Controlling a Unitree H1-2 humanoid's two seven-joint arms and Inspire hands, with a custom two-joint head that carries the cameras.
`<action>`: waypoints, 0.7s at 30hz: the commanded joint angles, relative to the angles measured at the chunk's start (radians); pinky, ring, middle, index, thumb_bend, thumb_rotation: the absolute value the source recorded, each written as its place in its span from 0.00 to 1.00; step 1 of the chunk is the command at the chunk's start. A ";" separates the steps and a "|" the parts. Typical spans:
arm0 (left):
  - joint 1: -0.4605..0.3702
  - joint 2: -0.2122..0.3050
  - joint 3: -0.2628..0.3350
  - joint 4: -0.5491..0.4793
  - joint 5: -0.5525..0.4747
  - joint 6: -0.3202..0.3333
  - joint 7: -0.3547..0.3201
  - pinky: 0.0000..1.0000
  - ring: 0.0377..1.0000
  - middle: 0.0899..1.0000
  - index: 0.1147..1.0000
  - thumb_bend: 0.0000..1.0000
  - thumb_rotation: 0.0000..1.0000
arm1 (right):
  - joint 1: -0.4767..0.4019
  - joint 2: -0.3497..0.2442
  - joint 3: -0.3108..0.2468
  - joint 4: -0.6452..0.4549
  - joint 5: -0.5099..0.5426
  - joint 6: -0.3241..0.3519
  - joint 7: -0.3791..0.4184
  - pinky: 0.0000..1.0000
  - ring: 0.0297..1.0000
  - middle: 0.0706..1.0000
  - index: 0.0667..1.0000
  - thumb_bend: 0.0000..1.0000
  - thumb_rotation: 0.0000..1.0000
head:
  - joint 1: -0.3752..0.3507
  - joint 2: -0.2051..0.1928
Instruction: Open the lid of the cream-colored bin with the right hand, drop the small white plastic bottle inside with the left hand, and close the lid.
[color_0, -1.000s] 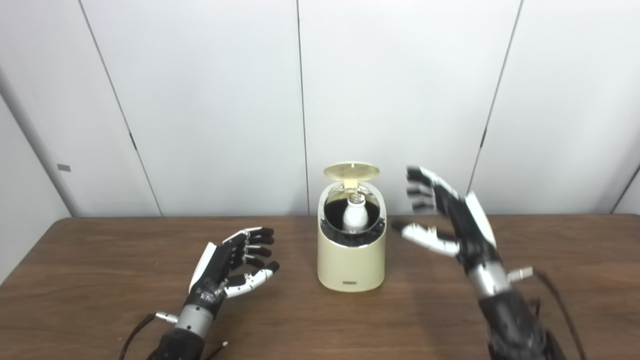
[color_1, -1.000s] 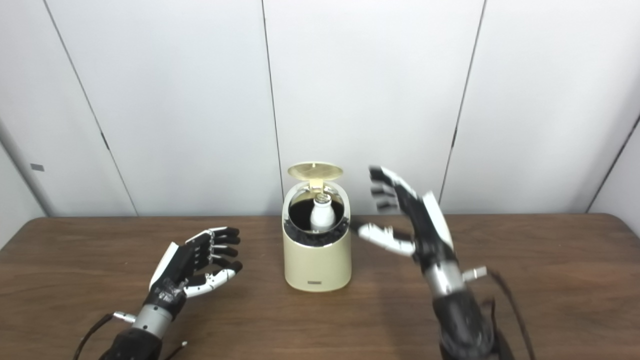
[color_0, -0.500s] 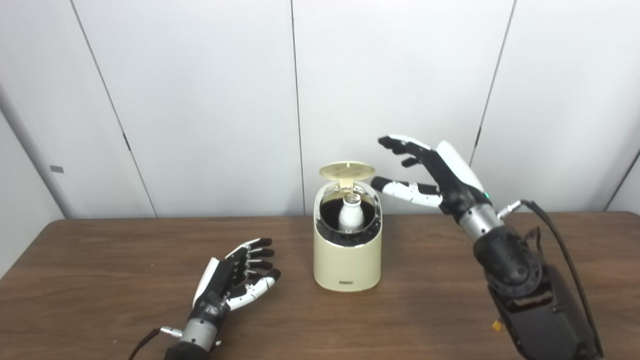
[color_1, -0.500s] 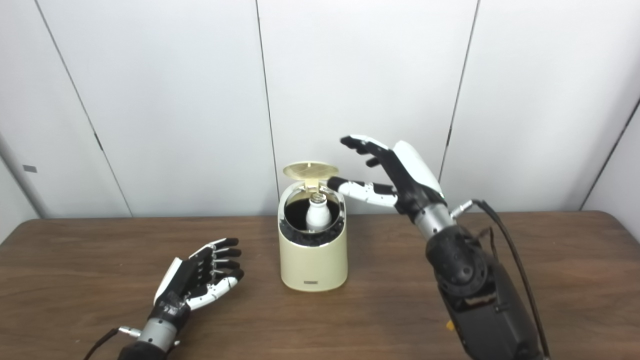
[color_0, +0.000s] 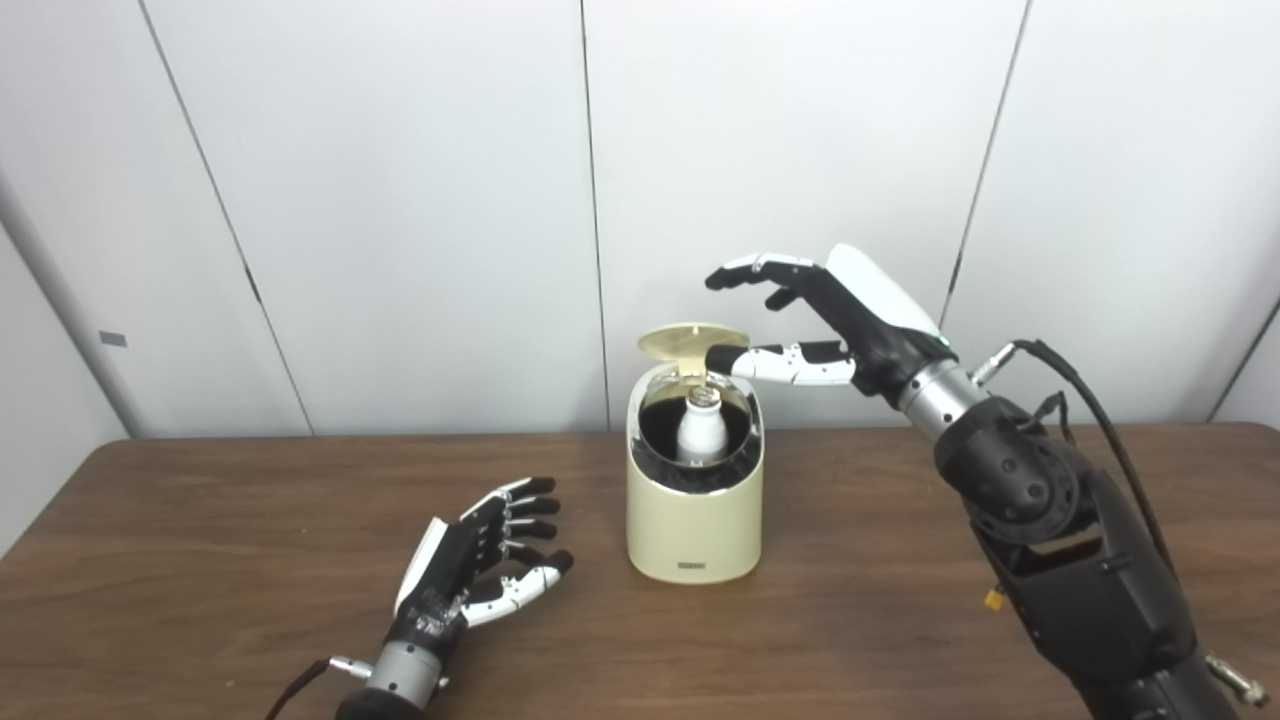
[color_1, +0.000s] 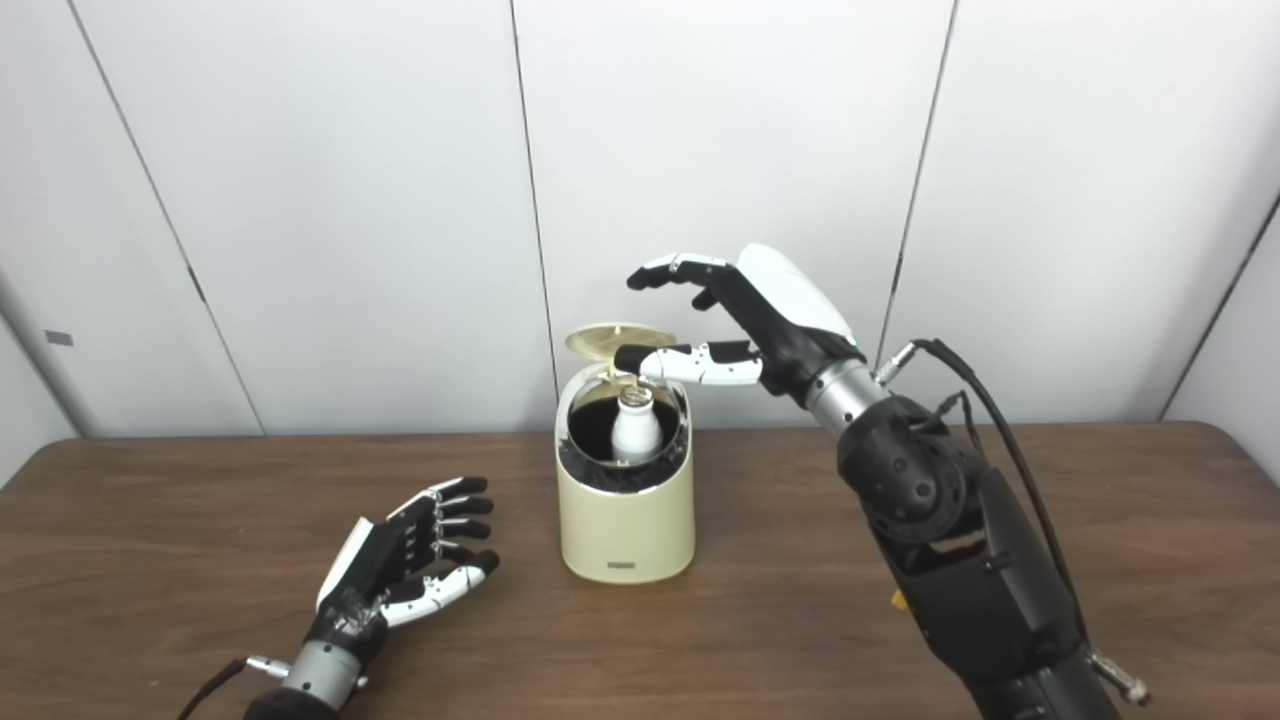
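- Lid (color_0: 693, 341) – raised above the cream bin (color_0: 692, 520); likely light, stiff plastic on a hinge (press its top).
- White bottle (color_0: 701, 432) stands inside.
- Right hand (color_0: 820, 320) spread, empty, beside lid.
- Left hand (color_0: 480, 555) open, empty, near the table (color_0: 200, 560).

A dark brown wooden desk (color_0: 200, 560) with visible grain fills the lower part of both views, its far edge meeting the wall. Behind it stands a wall of plain white panels (color_0: 420, 180) divided by thin dark seams. Soft, even light falls throughout.
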 joint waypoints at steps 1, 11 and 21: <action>-0.026 0.002 0.012 -0.022 0.001 -0.027 0.008 0.60 0.70 0.75 0.80 0.58 0.11 | -0.068 -0.009 0.007 -0.013 -0.008 -0.042 0.000 0.73 0.84 0.77 0.71 0.63 0.72 | 0.002 0.002; -0.025 -0.001 0.010 -0.024 0.001 -0.032 -0.002 0.60 0.70 0.75 0.79 0.57 0.13 | -0.067 -0.007 0.049 -0.044 -0.036 -0.012 0.064 0.78 0.88 0.75 0.71 0.65 0.73 | 0.011 0.011; -0.030 -0.002 0.007 -0.018 0.016 -0.048 0.001 0.60 0.70 0.75 0.77 0.56 0.08 | -0.052 -0.008 0.054 -0.073 -0.042 0.018 0.115 0.83 0.89 0.74 0.68 0.66 0.72 | 0.018 0.023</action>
